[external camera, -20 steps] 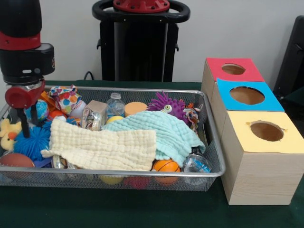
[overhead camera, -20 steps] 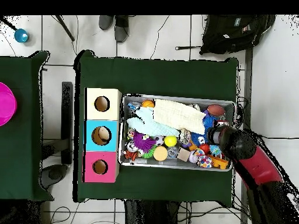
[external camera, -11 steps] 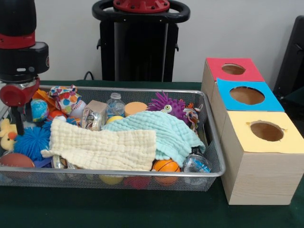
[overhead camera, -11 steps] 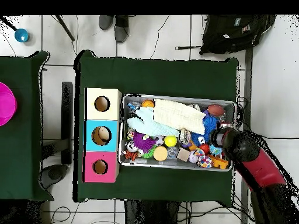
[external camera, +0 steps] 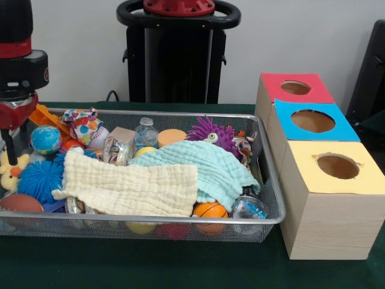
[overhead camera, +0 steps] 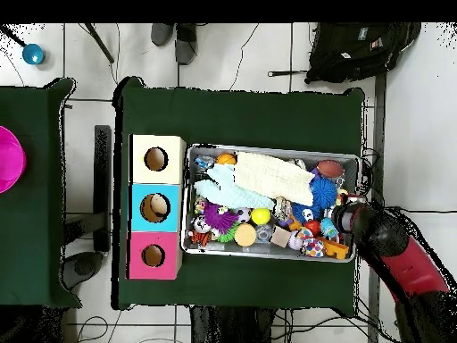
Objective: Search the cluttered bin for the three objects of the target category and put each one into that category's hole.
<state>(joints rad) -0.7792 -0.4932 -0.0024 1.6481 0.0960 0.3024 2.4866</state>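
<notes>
Claw (external camera: 8, 147) above bin (external camera: 180, 221) end.
Finger state cannot be told; yellow duck (external camera: 8, 170) below claw, blue spiky ball (external camera: 41, 179) beside.

Cloths (external camera: 156, 177) atop toys in bin (external camera: 180, 226)

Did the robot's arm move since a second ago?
Yes. In the front view the gripper has slid left toward the bin's end, uncovering the globe ball.

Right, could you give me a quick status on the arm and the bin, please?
Gripper at the bin's end by the yellow duck, fingers unclear, nothing seen held. Cream cloth and mint cloth cover the middle toys. Three box holes unobstructed.
</notes>
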